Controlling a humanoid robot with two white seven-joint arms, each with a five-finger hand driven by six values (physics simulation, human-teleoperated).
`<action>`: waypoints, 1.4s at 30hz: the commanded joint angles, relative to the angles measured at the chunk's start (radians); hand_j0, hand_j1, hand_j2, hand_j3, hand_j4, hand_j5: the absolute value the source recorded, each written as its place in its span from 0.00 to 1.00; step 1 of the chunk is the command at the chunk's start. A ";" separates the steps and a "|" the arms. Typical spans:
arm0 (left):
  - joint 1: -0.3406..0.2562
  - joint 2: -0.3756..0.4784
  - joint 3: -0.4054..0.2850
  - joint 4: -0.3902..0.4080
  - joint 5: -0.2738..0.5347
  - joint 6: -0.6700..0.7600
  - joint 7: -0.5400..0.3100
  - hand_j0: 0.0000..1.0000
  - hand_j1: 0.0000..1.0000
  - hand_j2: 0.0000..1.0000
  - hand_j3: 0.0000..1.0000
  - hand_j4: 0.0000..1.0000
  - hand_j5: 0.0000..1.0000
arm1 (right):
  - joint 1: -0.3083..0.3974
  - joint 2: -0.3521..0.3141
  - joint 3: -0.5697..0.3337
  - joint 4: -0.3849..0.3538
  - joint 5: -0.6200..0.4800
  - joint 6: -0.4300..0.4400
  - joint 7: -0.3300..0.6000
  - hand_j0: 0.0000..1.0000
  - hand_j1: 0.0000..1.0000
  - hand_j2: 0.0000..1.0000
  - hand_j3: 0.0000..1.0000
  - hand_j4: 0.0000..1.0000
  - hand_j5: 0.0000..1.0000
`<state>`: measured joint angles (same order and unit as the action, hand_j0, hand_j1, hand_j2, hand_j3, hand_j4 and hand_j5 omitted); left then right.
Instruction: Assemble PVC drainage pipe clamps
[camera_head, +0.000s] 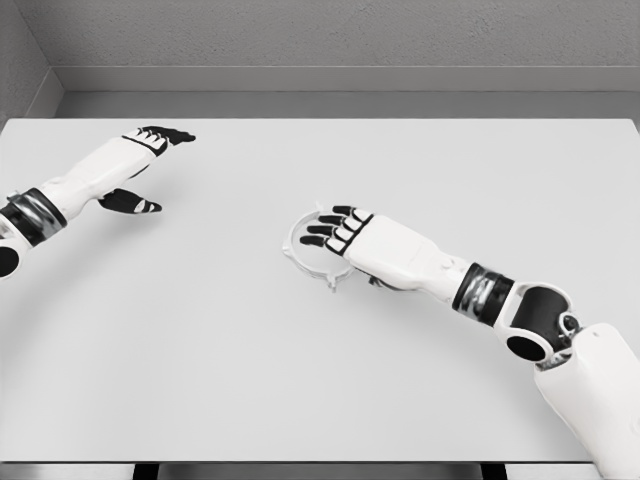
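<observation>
We are looking down from the head camera onto a wide white table (200, 360), and right near its middle a pale ring-shaped pipe clamp (303, 251) is lying flat, so close in colour to the tabletop that we are only just making out its outline, with a small tab sticking out at its lower right edge. The right hand (340, 228) is reaching in from the lower right and hanging over the far right part of the ring, its black fingertips (318, 229) sitting in a close row, slightly bent and pointing left; we are not able to say whether they are touching the clamp or only hovering above it, and they are not wrapping around it. The hand and wrist are covering the ring's right side, so that part is hidden from us. Well apart, at the upper left, the left hand (150, 160) is floating above the table with its fingers stretched out narrow toward the right and its thumb hanging down separately, holding nothing. Behind the table a grey wall (340, 35) is running along the back edge.
</observation>
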<state>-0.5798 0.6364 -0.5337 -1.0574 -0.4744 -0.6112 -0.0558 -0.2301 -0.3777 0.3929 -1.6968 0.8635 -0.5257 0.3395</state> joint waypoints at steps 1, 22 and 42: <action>0.002 0.000 0.000 0.001 0.007 0.000 0.001 1.00 1.00 1.00 1.00 1.00 1.00 | 0.000 0.013 0.026 0.026 -0.003 0.004 0.000 1.00 1.00 1.00 1.00 1.00 1.00; -0.003 -0.021 -0.016 0.002 0.003 0.000 0.001 1.00 1.00 1.00 1.00 1.00 1.00 | -0.058 0.082 0.069 0.098 0.029 0.033 0.000 1.00 1.00 1.00 1.00 1.00 1.00; -0.006 -0.021 -0.016 0.005 0.003 0.000 0.001 1.00 1.00 1.00 1.00 1.00 1.00 | -0.078 0.100 0.101 0.101 0.031 0.046 0.000 1.00 1.00 1.00 1.00 1.00 1.00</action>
<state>-0.5860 0.6144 -0.5509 -1.0520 -0.4775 -0.6111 -0.0558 -0.3083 -0.2807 0.4918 -1.5952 0.8999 -0.4839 0.3406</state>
